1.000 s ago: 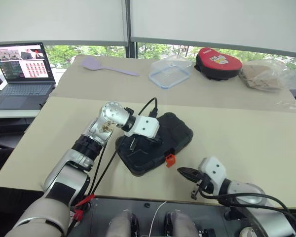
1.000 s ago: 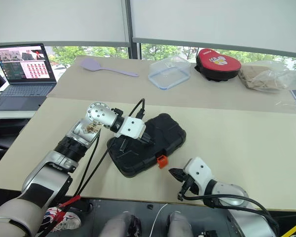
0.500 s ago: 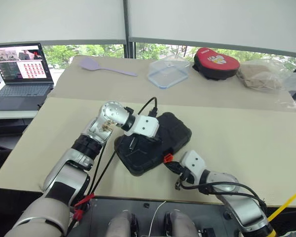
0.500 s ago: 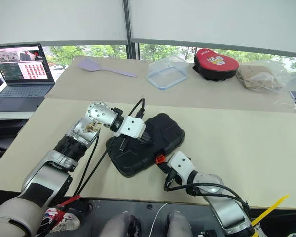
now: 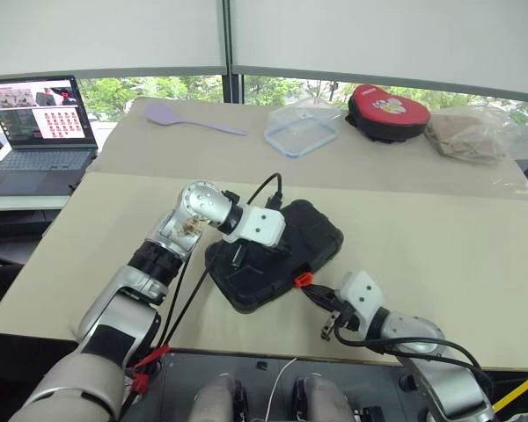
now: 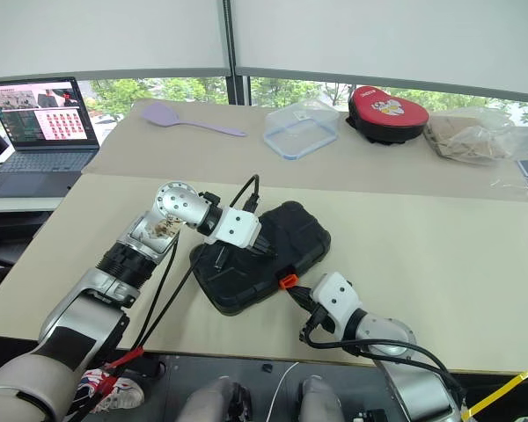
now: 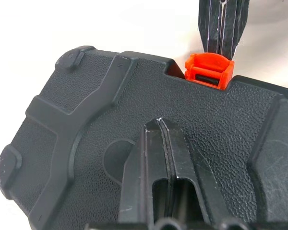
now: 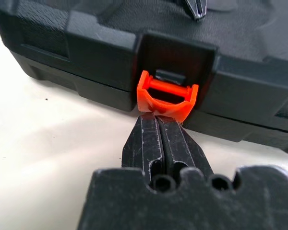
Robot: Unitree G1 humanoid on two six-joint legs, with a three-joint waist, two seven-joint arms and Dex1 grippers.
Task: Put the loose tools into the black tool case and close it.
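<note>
Left tool (image 7: 159, 125) closed on black tool case (image 5: 312, 230), right tool (image 8: 158, 120) closed at orange latch (image 8: 166, 98), beige table (image 5: 440, 255), windows behind.

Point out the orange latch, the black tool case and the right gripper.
orange latch (image 8: 166, 98): right wrist view, middle of its front flap.
black tool case (image 5: 310, 230): left eye view, bare lid.
right gripper (image 8: 161, 143): right wrist view, between the shut fingertips.

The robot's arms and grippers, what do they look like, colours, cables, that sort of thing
Both arms are silver-grey metal with black banded joints, each ending in a white wrist housing. The left gripper and right gripper each have two black, wedge-shaped fingers, scuffed in the wrist views. Black cables loop along both forearms; the left arm's plugs in at the wrist, with a red tie near its base.
</note>
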